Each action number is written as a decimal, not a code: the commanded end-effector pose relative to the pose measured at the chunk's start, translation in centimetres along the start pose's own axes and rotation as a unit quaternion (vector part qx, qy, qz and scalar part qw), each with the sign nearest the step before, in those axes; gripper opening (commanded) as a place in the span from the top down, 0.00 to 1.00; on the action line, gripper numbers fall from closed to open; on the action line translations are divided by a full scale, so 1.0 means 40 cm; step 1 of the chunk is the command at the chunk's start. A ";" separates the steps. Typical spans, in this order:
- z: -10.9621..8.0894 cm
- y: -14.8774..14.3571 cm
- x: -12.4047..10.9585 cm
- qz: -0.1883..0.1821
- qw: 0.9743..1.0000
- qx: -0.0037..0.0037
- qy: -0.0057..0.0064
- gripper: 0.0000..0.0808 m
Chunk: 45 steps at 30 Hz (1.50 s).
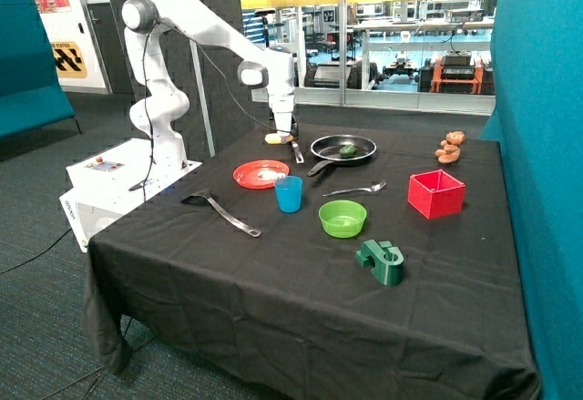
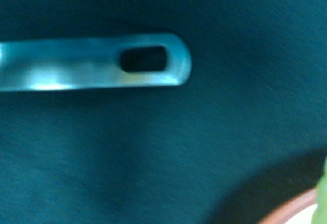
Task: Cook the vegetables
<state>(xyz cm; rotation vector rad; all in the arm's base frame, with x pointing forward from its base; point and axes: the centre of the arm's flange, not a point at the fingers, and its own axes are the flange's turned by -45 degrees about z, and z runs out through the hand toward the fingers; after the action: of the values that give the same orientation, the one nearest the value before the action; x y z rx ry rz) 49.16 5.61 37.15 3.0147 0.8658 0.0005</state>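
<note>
Frame centre: orange plate [image 1: 260, 174] in front of the frying pan [image 1: 343, 149] holding the dark green vegetable [image 1: 347, 150]. Upper centre-left, the gripper [image 1: 284, 136] apparently pinches the pale yellow vegetable [image 1: 272, 138] above black tablecloth [image 1: 301, 282], fingers probably closed.

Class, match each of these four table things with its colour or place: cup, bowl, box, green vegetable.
Things:
1. cup
2. bowl
3. box
4. green vegetable

Matches:
A. in the pan
B. red
C. blue
D. green, beside the fork

Pairs: 1-C, 2-D, 3-B, 4-A
</note>
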 end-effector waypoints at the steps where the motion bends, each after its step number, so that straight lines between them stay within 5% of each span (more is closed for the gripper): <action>1: -0.027 -0.098 0.069 -0.052 0.999 0.002 0.001 1.00; 20: -0.025 -0.202 0.254 -0.063 0.998 0.002 0.001 1.00; 30: 0.016 -0.163 0.392 -0.020 1.000 0.002 0.001 1.00; 45: 0.111 -0.133 0.488 0.034 0.999 0.002 0.000 1.00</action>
<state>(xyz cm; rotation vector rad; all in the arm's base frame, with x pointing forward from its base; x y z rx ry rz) 60.23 19.66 34.84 3.0200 0.8625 -0.0008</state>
